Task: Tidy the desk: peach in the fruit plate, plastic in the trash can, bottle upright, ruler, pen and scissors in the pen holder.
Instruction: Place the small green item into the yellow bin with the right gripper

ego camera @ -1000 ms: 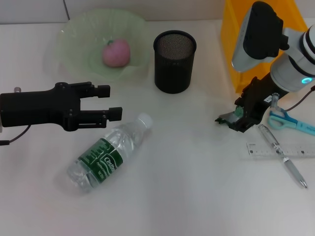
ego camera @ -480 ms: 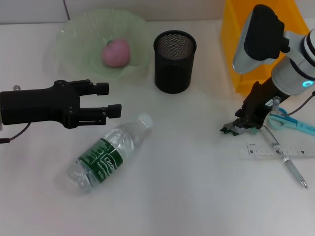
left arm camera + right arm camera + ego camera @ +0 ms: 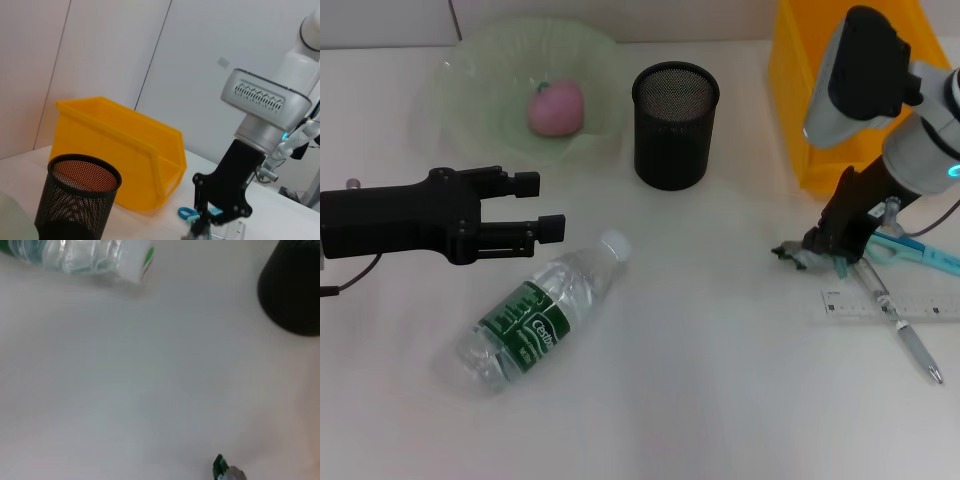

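Plastic scrap (image 3: 798, 256) sits pinched in the right gripper (image 3: 807, 252), low over the desk (image 3: 720, 380) beside the pen (image 3: 895, 320); left gripper (image 3: 538, 206) hovers open above the bottle (image 3: 542, 309).

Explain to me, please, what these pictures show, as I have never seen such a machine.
This is a two-armed robot working at a white desk. One picture looks down from its head; the other two come from cameras on its wrists. In the head view, the black left gripper hovers open above a clear plastic bottle with a green label, which lies on its side. The right gripper seems to pinch a small green-and-clear plastic scrap. A pink peach sits in the pale green scalloped plate. A black mesh cup and a yellow bin stand behind. Blue-handled scissors, a clear ruler and a pen lie at the right.
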`<state>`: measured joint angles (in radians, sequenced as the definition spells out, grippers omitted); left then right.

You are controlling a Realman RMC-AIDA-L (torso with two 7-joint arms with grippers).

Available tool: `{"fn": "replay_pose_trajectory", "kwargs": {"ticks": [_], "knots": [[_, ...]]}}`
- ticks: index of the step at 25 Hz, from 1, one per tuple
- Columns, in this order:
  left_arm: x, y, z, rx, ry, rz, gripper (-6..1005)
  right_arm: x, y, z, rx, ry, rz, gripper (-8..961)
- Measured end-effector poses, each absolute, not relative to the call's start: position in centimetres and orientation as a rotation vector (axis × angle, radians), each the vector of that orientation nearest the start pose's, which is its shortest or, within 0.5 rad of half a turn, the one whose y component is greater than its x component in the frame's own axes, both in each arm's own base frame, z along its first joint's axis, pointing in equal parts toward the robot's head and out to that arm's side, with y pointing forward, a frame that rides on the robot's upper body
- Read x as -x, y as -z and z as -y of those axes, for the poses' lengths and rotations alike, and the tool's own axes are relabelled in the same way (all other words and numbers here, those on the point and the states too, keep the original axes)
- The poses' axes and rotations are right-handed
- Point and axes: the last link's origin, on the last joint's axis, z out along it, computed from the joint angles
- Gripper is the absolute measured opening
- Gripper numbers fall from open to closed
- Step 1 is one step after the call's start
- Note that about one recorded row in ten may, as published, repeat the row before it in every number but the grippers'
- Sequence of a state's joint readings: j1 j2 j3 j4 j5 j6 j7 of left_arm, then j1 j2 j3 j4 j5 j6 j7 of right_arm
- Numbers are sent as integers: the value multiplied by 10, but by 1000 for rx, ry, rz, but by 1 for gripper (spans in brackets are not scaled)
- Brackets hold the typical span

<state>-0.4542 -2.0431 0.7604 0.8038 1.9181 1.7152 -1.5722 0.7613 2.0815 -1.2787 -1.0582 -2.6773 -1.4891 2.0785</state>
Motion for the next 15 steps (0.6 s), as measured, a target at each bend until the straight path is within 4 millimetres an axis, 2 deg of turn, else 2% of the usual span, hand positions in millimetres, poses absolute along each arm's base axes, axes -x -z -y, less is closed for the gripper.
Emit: {"fn": "replay_pose_trajectory", "kwargs": {"ticks": [2, 3, 4, 5, 6, 7, 8, 9, 10, 11, 12, 13, 15], "knots": [[257, -33, -312, 2785, 774, 725, 797, -191, 9, -382, 2793, 656, -430, 3], [257, -33, -311, 2786, 777, 726, 797, -184, -2, -381, 2788, 561, -447, -2], [257, -33, -311, 2786, 777, 726, 797, -184, -2, -381, 2788, 561, -447, 1], [257, -33, -311, 2786, 778, 727, 797, -176, -18, -380, 2779, 411, -473, 3], [257, -33, -311, 2786, 778, 727, 797, -176, -18, -380, 2779, 411, -473, 6], [257, -33, -311, 2786, 779, 727, 797, -172, -29, -379, 2766, 321, -490, 8], [258, -33, -311, 2785, 779, 728, 797, -168, -52, -380, 2702, 150, -522, 11], [258, -33, -311, 2785, 779, 728, 797, -168, -63, -381, 2652, 64, -546, 13], [258, -33, -311, 2781, 778, 729, 797, -170, -75, -383, 2586, -21, -577, 16], [258, -33, -311, 2781, 778, 729, 797, -170, -75, -383, 2586, -21, -577, 18], [258, -33, -311, 2780, 778, 730, 797, -178, -95, -392, 2426, -174, -637, 21], [258, -33, -311, 2780, 778, 730, 797, -178, -95, -392, 2426, -174, -637, 23], [259, -32, -312, 2776, 779, 738, 797, -197, -108, -405, 2241, -331, -724, 29]]}}
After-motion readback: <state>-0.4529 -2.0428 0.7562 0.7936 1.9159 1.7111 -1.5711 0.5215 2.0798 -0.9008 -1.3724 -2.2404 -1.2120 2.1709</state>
